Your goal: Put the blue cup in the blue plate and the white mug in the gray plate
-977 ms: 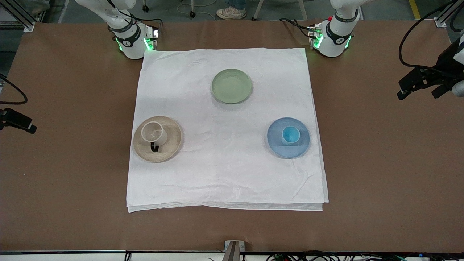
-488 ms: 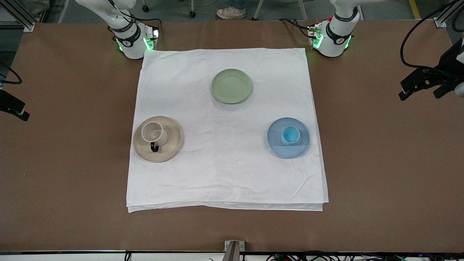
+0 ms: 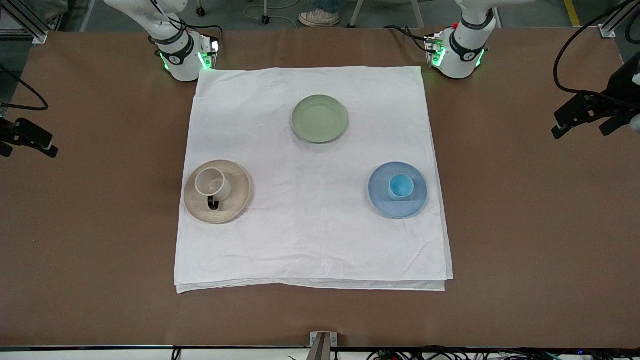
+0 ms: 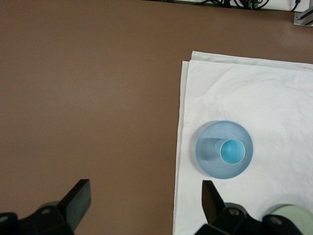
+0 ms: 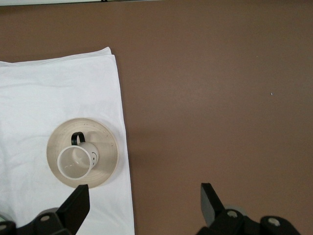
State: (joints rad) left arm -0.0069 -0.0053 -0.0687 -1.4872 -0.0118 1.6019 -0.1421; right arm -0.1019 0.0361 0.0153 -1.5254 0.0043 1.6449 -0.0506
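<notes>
Since a moment ago our right gripper (image 3: 30,137) has shifted a little over the bare brown tabletop (image 3: 100,250) at the right arm's end; cups and plates have not moved. Its fingers (image 5: 76,205) are spread wide, holding nothing, and the white mug (image 3: 211,183) stands upright in the gray plate (image 3: 238,197), well apart from them. Our left gripper (image 3: 582,117) hangs over the tabletop at the left arm's end, fingers (image 4: 78,198) spread and empty, with the blue cup (image 3: 401,186) upright in the blue plate (image 3: 380,197), off to one side of them on the white cloth (image 3: 310,240).
</notes>
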